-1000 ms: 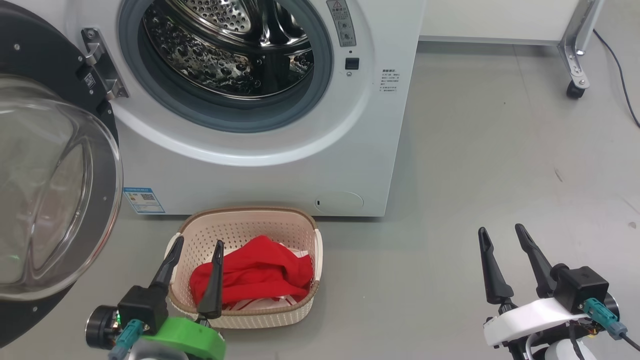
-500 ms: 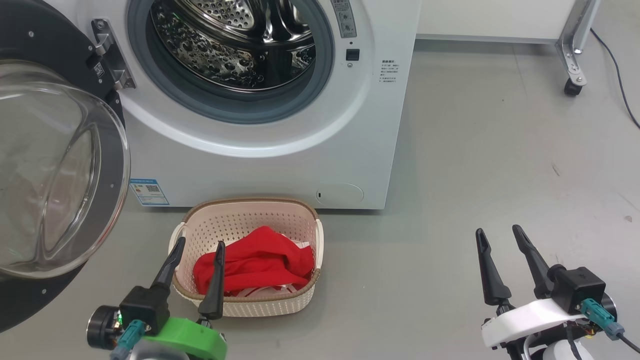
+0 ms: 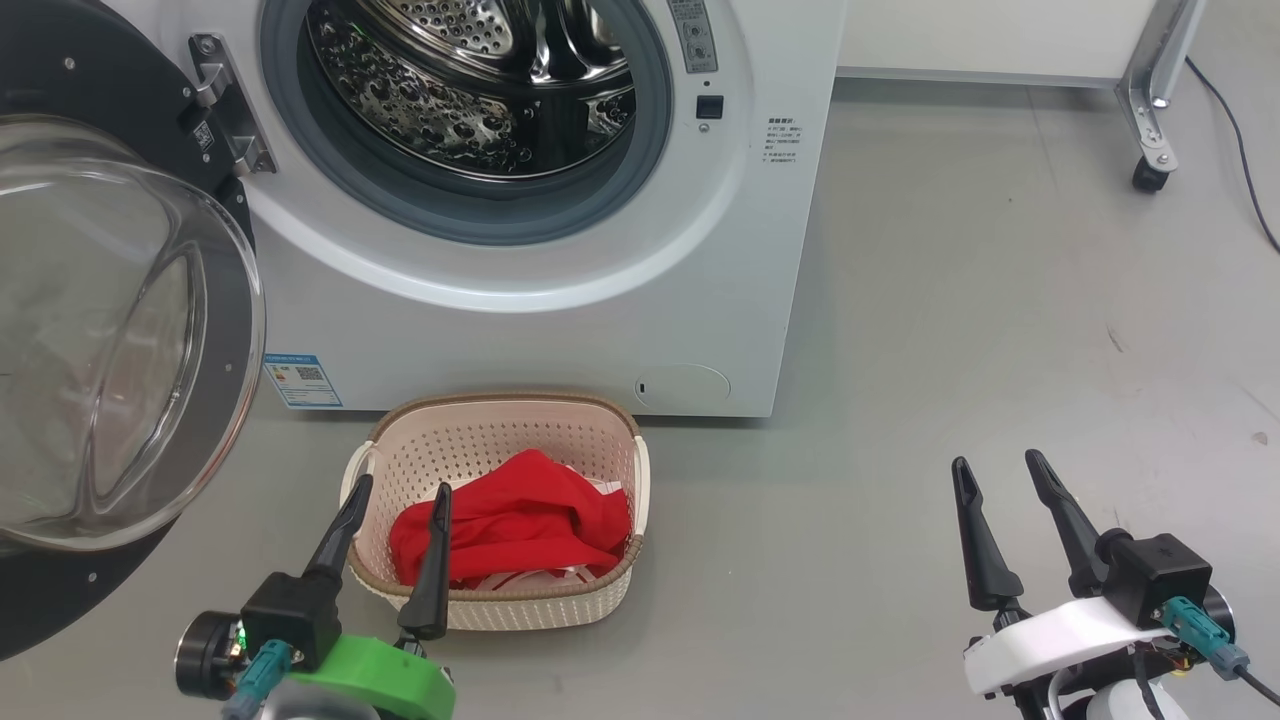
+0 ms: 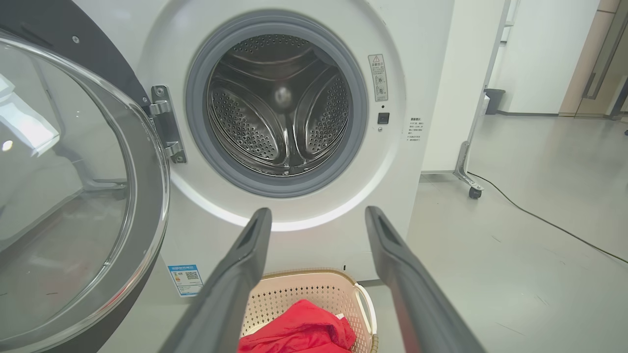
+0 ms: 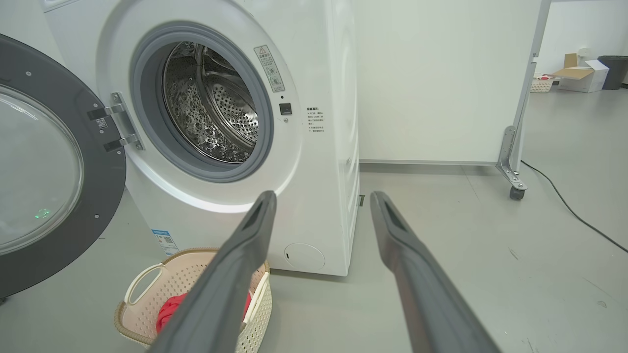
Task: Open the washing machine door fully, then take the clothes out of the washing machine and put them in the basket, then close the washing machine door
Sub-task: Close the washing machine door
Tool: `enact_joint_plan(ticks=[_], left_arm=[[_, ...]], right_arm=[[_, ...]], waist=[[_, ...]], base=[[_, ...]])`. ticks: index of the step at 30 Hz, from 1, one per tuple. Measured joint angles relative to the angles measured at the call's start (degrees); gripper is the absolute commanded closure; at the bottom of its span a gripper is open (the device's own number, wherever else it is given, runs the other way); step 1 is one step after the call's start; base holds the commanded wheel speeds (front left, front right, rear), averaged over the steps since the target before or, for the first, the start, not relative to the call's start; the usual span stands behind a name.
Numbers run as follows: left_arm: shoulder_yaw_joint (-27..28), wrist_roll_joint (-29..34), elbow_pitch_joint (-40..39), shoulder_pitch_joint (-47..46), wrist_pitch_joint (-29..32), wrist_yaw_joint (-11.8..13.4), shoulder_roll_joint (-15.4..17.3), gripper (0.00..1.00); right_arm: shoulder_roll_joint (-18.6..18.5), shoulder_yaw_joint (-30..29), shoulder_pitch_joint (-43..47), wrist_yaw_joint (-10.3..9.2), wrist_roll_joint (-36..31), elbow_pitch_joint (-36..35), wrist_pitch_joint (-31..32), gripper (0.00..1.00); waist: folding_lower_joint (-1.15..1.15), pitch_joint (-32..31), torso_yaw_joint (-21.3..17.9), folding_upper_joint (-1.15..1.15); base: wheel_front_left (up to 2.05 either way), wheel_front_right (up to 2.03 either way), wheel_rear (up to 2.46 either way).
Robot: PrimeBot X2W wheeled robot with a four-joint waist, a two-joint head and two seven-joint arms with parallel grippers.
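**White front-loading washing machine (image 3: 520,330) stands open, drum bare**

This big boxy machine sits on the grey floor (image 3: 950,330). Its steel perforated drum (image 3: 480,80) is bare inside the grey rubber gasket (image 3: 480,215). The large round door (image 3: 110,330), a glossy black rim around a bulging clear glass bowl, is swung wide on the hinge at the left of the opening.

Just in front of the machine, below the opening, sits the small cream perforated plastic basket (image 3: 500,403) with a brown woven-look rim. The clothes (image 3: 510,525) lie inside it, a plain bright red garment on top and white fabric with red stripes peeking out beneath.

The left claw (image 3: 401,486), on a green mount, hovers at the basket's near left edge, its two long dark fingers spread and holding nothing. The right claw (image 3: 998,462) hangs over bare floor well to the right of the basket, fingers likewise spread and empty. A small blue label sticker (image 3: 302,380) marks the machine's lower left front.
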Motion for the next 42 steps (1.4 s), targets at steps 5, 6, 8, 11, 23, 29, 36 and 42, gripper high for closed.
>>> enact_joint_plan(ticks=[5, 6, 8, 11, 23, 29, 36, 42], left_arm=[[0.01, 0.0, -0.02, 0.01, 0.0, 0.25, 0.0, 0.0], [0.01, 0.0, -0.02, 0.01, 0.0, 0.25, 0.0, 0.0], [0.02, 0.0, -0.02, 0.01, 0.0, 0.25, 0.0, 0.0], [0.02, 0.0, -0.03, 0.01, 0.0, 0.26, 0.0, 0.0], [0.04, 0.0, -0.03, 0.01, 0.0, 0.26, 0.0, 0.0], [0.02, 0.26, -0.03, 0.01, 0.0, 0.26, 0.0, 0.0], [0.02, 0.35, -0.04, 0.01, 0.0, 0.26, 0.0, 0.0], [0.01, 0.36, -0.04, 0.01, 0.0, 0.26, 0.0, 0.0]], right_arm=[[0.0, 0.02, 0.0, 0.0, 0.0, 0.0, 0.0, 0.0], [0.0, 0.03, 0.0, 0.0, 0.01, 0.0, 0.0, 0.0], [0.0, 0.05, 0.0, 0.0, 0.01, 0.0, 0.0, 0.0], [0.01, 0.1, 0.0, -0.01, 0.01, 0.0, 0.0, 0.0], [0.01, 0.15, 0.0, -0.02, 0.01, 0.01, 0.0, 0.0], [0.01, 0.18, 0.0, -0.02, 0.01, 0.03, 0.0, 0.0], [0.01, 0.19, 0.0, -0.02, 0.02, 0.19, 0.0, 0.0], [0.01, 0.19, 0.0, -0.02, 0.02, 0.21, 0.0, 0.0]], waist=[[0.0, 0.0, 0.05, 0.0], [0.0, 0.01, 0.06, 0.0], [0.0, 0.05, 0.05, 0.0], [0.0, 0.12, 0.03, 0.0], [0.0, 0.18, -0.14, 0.0], [0.0, 0.09, -0.15, 0.0], [0.0, -0.18, -0.05, 0.0], [0.0, -0.45, 0.06, 0.0]], base=[[0.0, 0.0, 0.0], [0.0, 0.0, 0.0], [0.0, 0.0, 0.0], [0.0, 0.0, 0.0], [0.0, 0.0, 0.0], [0.0, 0.0, 0.0], [0.0, 0.0, 0.0], [0.0, 0.0, 0.0]])
